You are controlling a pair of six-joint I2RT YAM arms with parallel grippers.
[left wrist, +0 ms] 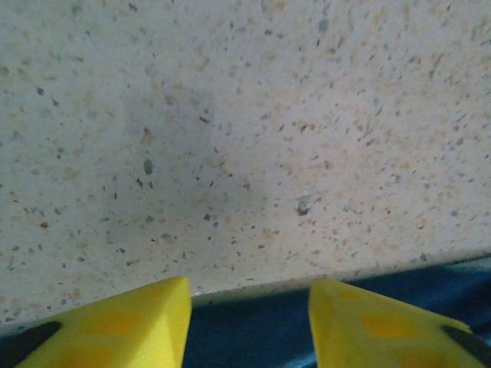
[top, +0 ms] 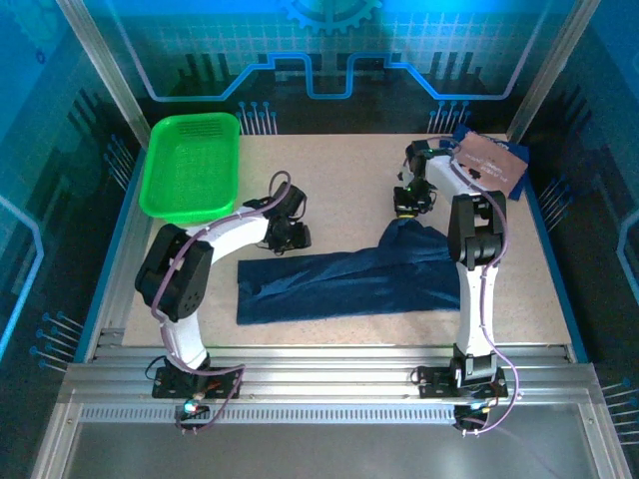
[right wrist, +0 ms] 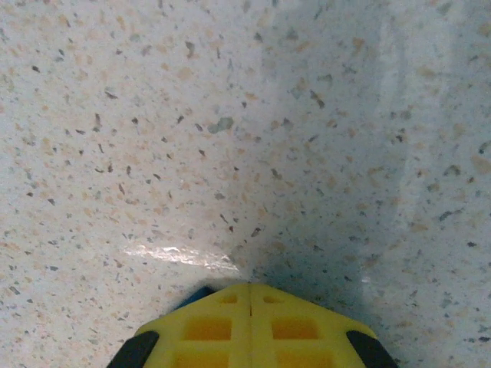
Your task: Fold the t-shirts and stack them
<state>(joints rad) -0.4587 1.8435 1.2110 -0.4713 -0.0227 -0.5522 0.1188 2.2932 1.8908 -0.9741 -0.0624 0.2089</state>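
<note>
Lying across the middle of the table (top: 339, 180) as a long navy band, the spread t-shirt (top: 339, 284) runs from in front of the left arm to the right arm; its right end rises in a peak toward the right gripper (top: 404, 210), whose yellow fingers (right wrist: 207, 330) are pressed together in the right wrist view, with a sliver of blue cloth showing at their tip, so the jaws look clamped on that corner; the left gripper (top: 287, 239) sits just above the shirt's far left edge, and in the left wrist view its two fingers (left wrist: 130, 322) stand apart with the dark cloth's edge lying between them, bare speckled table beyond; whether they touch the cloth I cannot tell; a second, folded t-shirt (top: 491, 163) with a pinkish-tan panel rests at the far right corner, well apart from both grippers; a green mesh basket (top: 190, 170) stands at the far left.
</note>
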